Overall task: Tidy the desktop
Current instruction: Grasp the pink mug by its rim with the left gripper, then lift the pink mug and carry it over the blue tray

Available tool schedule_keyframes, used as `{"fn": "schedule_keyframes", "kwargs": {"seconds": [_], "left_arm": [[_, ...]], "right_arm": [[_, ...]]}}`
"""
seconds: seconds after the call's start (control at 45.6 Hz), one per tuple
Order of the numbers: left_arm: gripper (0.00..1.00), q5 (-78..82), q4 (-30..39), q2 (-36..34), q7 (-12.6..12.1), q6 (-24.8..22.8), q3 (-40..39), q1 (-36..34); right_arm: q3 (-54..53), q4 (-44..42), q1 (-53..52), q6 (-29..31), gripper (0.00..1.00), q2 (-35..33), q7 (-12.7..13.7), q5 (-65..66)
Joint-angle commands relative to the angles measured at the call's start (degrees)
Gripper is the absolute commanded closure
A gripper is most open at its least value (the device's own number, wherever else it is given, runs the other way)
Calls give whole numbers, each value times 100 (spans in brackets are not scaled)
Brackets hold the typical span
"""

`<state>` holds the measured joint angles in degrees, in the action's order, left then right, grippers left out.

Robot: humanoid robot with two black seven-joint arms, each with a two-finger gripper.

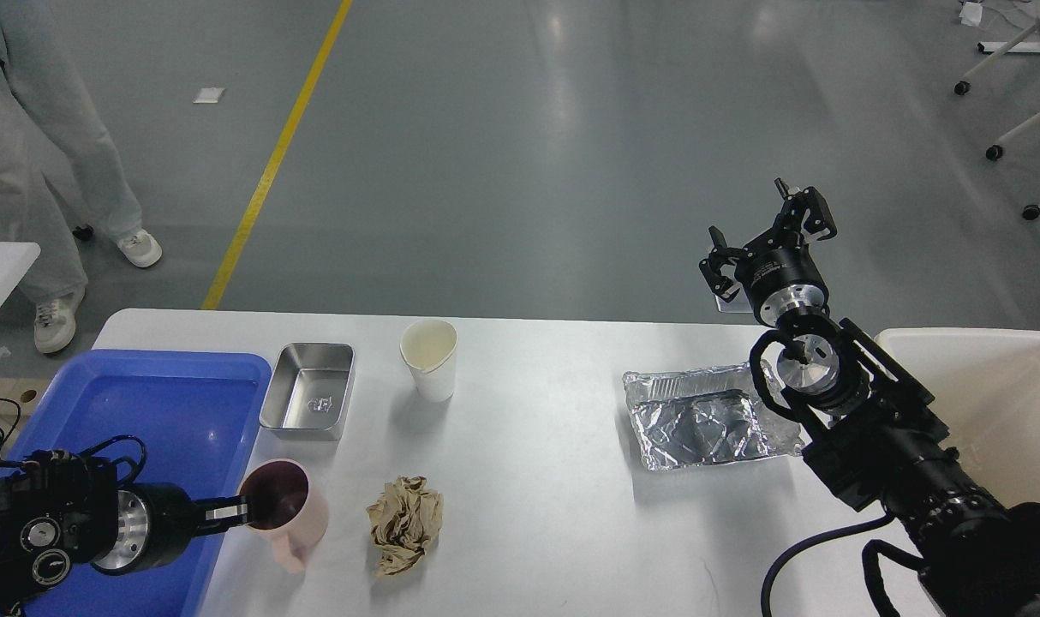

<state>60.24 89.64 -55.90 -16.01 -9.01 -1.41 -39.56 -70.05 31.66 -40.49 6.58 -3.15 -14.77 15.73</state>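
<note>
Your count stands at one desktop point(554, 480), one blue tray point(177, 403), one steel pan point(307, 390), one white paper cup point(430, 360), one pink mug point(287, 510), one crumpled brown paper wad point(406, 524), one foil tray point(708, 417) and one beige bin point(1000, 394).

Containers: the blue tray's visible floor is bare. The steel pan shows nothing loose in it. The paper cup stands upright with a pale, bare interior. The mug's interior is dark and you cannot tell its contents. The foil tray is crinkled and holds nothing. The bin's inside is partly hidden behind your right arm.

The desktop fills the lower half of the view, its long axis running left to right, with the far edge toward the grey floor.

Your left gripper point(244, 512) is at the mug's rim, one finger inside and clamped on the wall. Your right gripper point(768, 236) is raised over the far edge, fingers spread and holding nothing.
</note>
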Motion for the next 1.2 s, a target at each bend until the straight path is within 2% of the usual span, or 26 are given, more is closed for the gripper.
{"fn": "schedule_keyframes", "kwargs": {"seconds": [0.0, 0.11, 0.438, 0.613, 0.789, 1.183], "left_arm": [[92, -4, 1, -18, 37, -48, 0, -7], [99, -4, 10, -53, 90, -66, 0, -16], [100, 5, 98, -193, 107, -66, -44, -60], [100, -4, 396, -817, 125, -259, -123, -157], [100, -21, 678, -1564, 318, -637, -263, -359], [100, -74, 1011, -2706, 336, -1287, -676, -377]], "right_arm": [[0, -2, 23, 1, 0, -36, 0, 0], [0, -2, 32, 1, 0, -45, 0, 0], [0, 7, 32, 1, 0, -107, 0, 0], [0, -2, 41, 10, 0, -98, 0, 0], [0, 7, 23, 1, 0, -80, 0, 0], [0, 16, 32, 10, 0, -72, 0, 0]]}}
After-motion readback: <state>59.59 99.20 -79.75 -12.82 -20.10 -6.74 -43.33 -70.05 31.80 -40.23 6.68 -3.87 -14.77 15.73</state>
